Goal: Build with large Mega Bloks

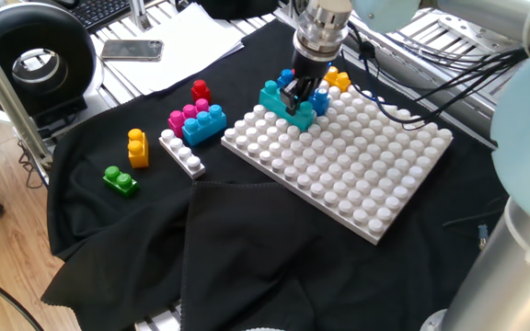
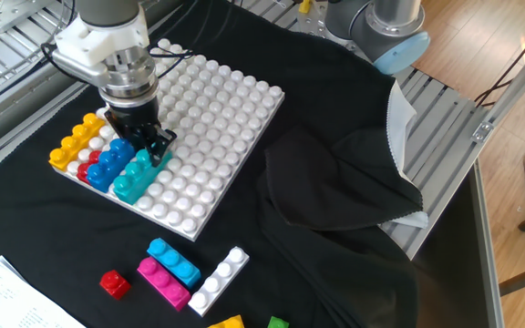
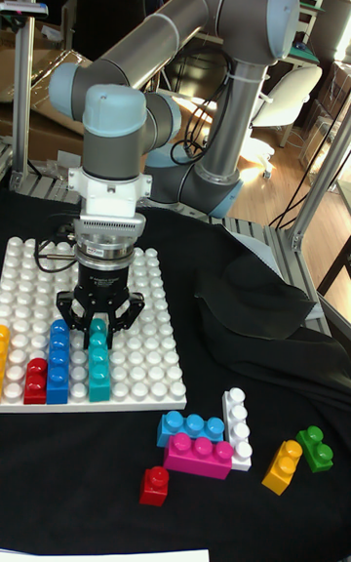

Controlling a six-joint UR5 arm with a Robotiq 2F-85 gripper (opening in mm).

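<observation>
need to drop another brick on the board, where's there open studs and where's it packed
Most of the white studded board is bare: everything beyond the teal brick, out to the black cloth fold. The crowded end holds the yellow-orange, red, blue and teal bricks in parallel rows with some open studs between, with the gripper over the teal one.
</observation>
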